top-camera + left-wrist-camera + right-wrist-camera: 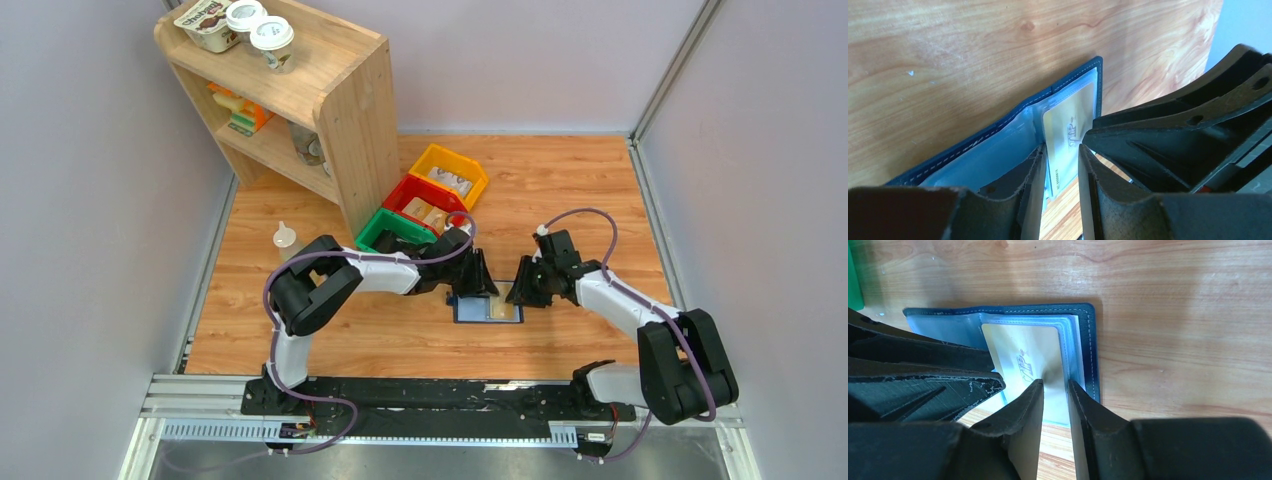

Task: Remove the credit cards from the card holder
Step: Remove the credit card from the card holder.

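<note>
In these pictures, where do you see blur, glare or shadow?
Left wrist view: its own fingers are near and soft, the card is readable. Right wrist view: a shadow falls on the table beside the card holder. Top view: evenly lit, sharp.

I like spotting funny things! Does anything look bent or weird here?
No. The credit card in the open card holder lies flat beneath the right hand's parted fingers. The left hand sits close beside.

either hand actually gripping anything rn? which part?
Right hand straddles the near edge of the thin beige VIP card in the open navy-blue card holder. Left hand straddles the same card's edge; whether it grips cannot be told.
</note>
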